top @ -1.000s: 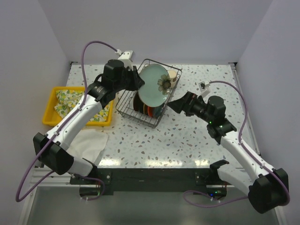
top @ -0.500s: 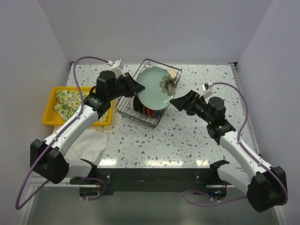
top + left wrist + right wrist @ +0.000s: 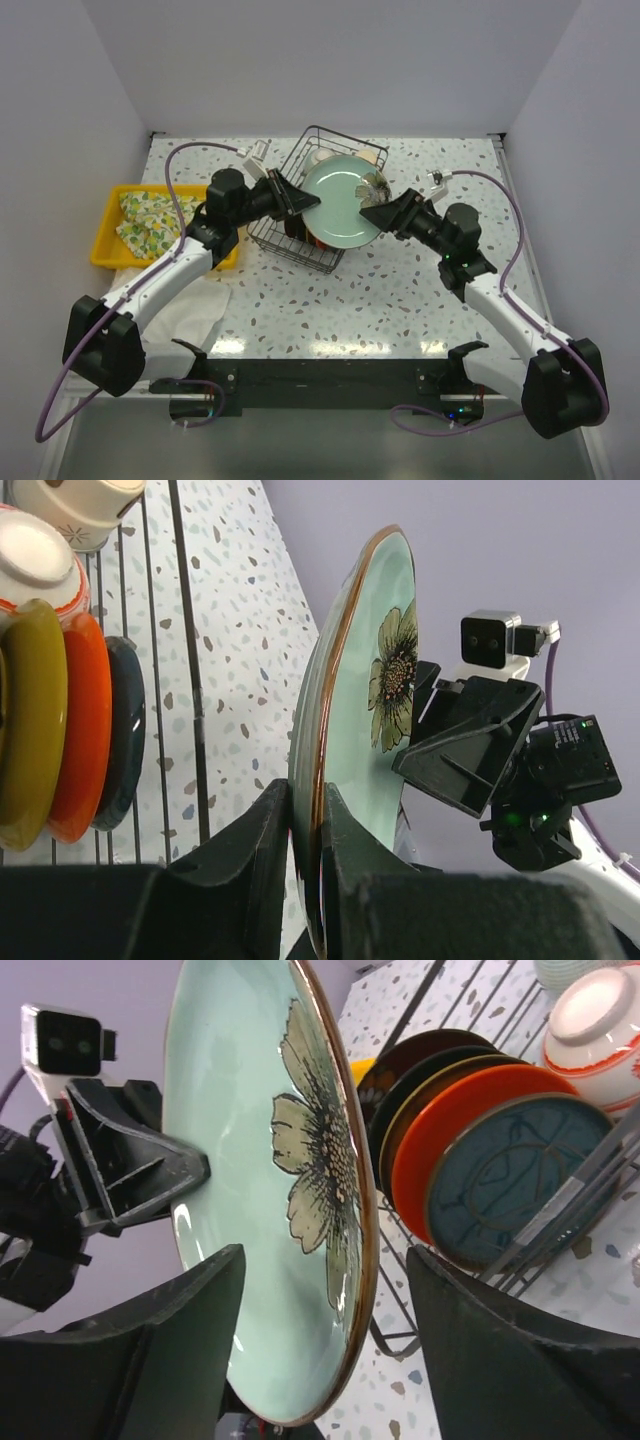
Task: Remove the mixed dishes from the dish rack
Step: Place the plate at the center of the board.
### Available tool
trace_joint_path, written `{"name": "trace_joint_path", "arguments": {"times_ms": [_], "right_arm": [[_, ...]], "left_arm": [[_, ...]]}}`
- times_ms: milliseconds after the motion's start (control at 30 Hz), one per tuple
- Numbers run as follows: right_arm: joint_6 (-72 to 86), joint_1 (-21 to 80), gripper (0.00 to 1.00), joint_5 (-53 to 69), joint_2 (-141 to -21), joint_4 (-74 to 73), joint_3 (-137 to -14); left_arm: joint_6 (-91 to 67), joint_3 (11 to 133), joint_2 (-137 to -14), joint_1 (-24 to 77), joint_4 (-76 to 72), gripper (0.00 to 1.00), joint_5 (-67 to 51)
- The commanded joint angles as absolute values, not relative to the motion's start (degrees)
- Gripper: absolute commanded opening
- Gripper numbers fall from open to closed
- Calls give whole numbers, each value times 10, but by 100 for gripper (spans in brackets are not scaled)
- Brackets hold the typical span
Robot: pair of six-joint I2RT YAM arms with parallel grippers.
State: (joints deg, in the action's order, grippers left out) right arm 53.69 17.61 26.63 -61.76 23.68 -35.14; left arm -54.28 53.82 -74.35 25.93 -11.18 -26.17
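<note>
A pale green plate with a flower motif (image 3: 338,205) is held roughly flat over the dish rack (image 3: 268,238), a black wire basket. My left gripper (image 3: 312,200) is shut on its left rim; the rim sits pinched between the fingers (image 3: 255,850). From the right, my right gripper (image 3: 368,213) is open and straddles the plate's (image 3: 260,1160) opposite rim, with a gap on both sides. Yellow (image 3: 30,720), orange (image 3: 85,730) and dark (image 3: 125,730) plates stand in the rack, with a red-patterned white bowl (image 3: 35,565) and a beige cup (image 3: 80,505) behind them.
A yellow tray (image 3: 108,255) holding a yellow-patterned cloth (image 3: 145,215) sits at the left of the table. A white cloth (image 3: 190,305) lies in front of it, under the left arm. Speckled tabletop surrounds the rack.
The left arm has carried the green plate right and toward the near side. The right gripper has moved in around the plate's right rim, and its jaws have narrowed.
</note>
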Motion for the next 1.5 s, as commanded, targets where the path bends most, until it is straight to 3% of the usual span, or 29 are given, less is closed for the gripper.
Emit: {"name": "trace_joint_path", "arguments": {"times_ms": [0, 133, 167, 233, 267, 367, 400, 600, 767, 1067, 1267, 1467], "right_arm": [[550, 175, 55, 301, -614, 296, -348], [548, 176, 24, 306, -604, 292, -344], [544, 176, 11, 305, -600, 287, -343], [538, 175, 1, 303, -595, 269, -342], [531, 174, 0, 304, -590, 263, -343], [526, 165, 0, 311, -578, 244, -339], [525, 162, 0, 311, -573, 237, -338], [525, 135, 0, 313, -551, 213, -333], [533, 99, 0, 312, -551, 207, -339], [624, -23, 0, 302, -613, 315, -325], [719, -121, 0, 255, -691, 425, -301], [677, -170, 0, 222, -775, 388, -344]], "left_arm": [[-601, 541, -723, 260, -264, 0, -298], [-603, 531, -723, 260, -265, 0, -296], [-603, 529, -723, 260, -265, 0, -296], [-597, 522, -720, 260, -256, 0, -292], [-591, 520, -719, 260, -247, 0, -287], [-544, 517, -707, 260, -193, 18, -251], [-531, 514, -695, 259, -165, 30, -229], [-421, 518, -649, 259, -51, 73, -142], [-319, 530, -602, 259, 52, 96, -47], [-187, 501, -522, 259, 127, 100, 91], [-154, 469, -483, 260, 130, 100, 106], [-128, 448, -461, 261, 135, 100, 122]]}}
